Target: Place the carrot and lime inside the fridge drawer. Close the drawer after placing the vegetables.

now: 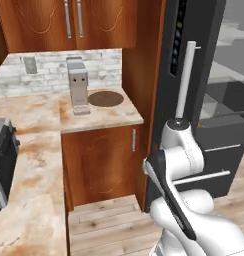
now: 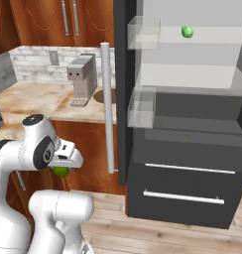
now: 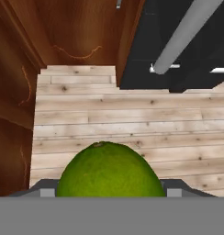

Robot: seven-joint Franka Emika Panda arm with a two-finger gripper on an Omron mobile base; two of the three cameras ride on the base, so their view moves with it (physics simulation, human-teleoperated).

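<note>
Kitchen: fridge (image 2: pixel 192 124), counter (image 1: pixel 34 120), cabinets (image 1: pixel 69 22).

The lime's (image 3: pixel 109 170) lower half is cut off at 6 o'clock in the hand view. In the right base view, the gripper hides only its top.

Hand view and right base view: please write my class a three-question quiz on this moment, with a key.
1. What does the tool grip? A) a carrot B) the lime C) a cup
2. True or false: the coffee machine lies tipped on its side.
3. Fill in: the small bright green ball in the open fridge rests on a clear ____.
Key: 1 B; 2 false; 3 shelf.
</note>
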